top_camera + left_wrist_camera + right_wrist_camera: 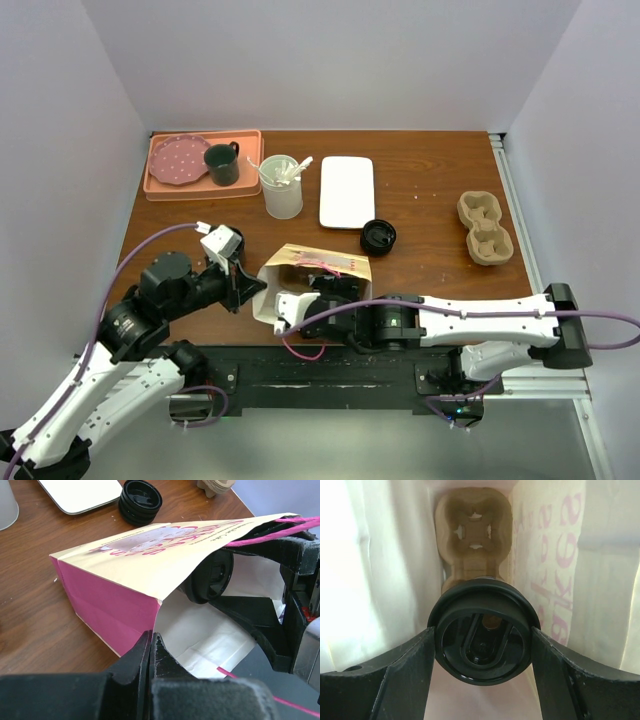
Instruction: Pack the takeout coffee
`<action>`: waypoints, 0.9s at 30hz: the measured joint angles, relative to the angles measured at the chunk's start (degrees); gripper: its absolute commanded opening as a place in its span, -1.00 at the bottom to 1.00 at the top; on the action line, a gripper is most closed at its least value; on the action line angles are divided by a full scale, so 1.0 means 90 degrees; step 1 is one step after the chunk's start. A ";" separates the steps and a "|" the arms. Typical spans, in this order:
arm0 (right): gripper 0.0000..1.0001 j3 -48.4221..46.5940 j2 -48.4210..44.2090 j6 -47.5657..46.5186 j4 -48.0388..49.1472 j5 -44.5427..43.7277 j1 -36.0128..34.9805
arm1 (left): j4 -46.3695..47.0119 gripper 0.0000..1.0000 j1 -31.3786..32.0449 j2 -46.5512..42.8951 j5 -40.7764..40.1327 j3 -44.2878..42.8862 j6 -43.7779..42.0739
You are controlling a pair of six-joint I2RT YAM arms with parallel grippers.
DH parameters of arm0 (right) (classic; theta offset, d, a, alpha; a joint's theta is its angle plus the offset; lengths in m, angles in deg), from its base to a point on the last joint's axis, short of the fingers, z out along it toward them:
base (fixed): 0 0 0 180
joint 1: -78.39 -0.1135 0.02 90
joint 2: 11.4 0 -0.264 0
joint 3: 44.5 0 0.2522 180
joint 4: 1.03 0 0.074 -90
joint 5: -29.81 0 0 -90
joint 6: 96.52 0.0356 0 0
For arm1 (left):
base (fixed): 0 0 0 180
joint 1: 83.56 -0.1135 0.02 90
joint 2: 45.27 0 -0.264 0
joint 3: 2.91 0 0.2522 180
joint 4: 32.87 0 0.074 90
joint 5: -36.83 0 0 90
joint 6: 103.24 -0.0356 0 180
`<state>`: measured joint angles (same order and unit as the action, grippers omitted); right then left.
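- One paper bag (315, 262), near centre.
- Two pulp carriers: one carrier (485, 228) on the table at right, one carrier (474, 535) in the bag.
- Black lids: one lid (481, 632) in the bag; a lid stack (378, 236) on the table, number unclear.
- Far left: one tray (252, 165), one plate (177, 160), one mug (222, 164).
- One clear cup (283, 200).
- One white slab (347, 190).

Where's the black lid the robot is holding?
In the right wrist view the black lid is inside the paper bag at the near middle of the table, held by the right gripper, before the bagged cup carrier.

Lab test booth: plain white walls (330, 60) enclose a wooden table (430, 205).
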<state>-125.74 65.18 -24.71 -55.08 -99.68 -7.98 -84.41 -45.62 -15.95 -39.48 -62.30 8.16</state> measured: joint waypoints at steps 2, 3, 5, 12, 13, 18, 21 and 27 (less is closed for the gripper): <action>-0.10 0.0182 -0.0129 -0.0126 0.0095 0.0024 0.0002 | 0.0041 -1.00 0.0000 0.0058 -0.0002 0.0000 0.0002; -0.10 0.0243 -0.0163 -0.0202 0.0136 0.0056 0.0002 | 0.0053 -1.00 0.0000 0.0090 0.0000 0.0000 0.0005; -0.10 0.0357 -0.0197 -0.0350 0.0233 0.0168 0.0002 | 0.0087 -1.00 0.0000 0.0155 0.0000 0.0000 0.0005; -0.15 0.0452 -0.0182 -0.0486 0.0284 0.0894 0.0381 | 0.0126 -1.00 0.0000 0.0182 0.0000 0.0000 0.0109; -0.15 0.0452 -0.0168 -0.0481 0.0257 0.0947 0.0449 | 0.0126 -1.00 0.0000 0.0168 0.0000 0.0000 0.0180; -0.19 0.0442 -0.0053 -0.0466 0.0092 0.1005 0.0614 | 0.0075 -1.00 0.0000 0.0158 0.0019 -0.0019 0.0413; -0.21 0.0321 0.0114 -0.0461 -0.0061 0.0957 0.0648 | 0.0039 -1.00 0.0000 0.0170 0.0092 -0.0097 0.0568; -0.22 0.0165 0.0369 -0.0481 -0.0100 0.0765 0.0697 | 0.0041 -1.00 0.0000 0.0158 0.0267 -0.0126 0.0743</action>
<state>-124.25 68.50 -29.04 -55.98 -92.79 -1.71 -84.04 -45.62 -14.53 -37.07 -63.44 14.85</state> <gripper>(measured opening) 0.723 0.013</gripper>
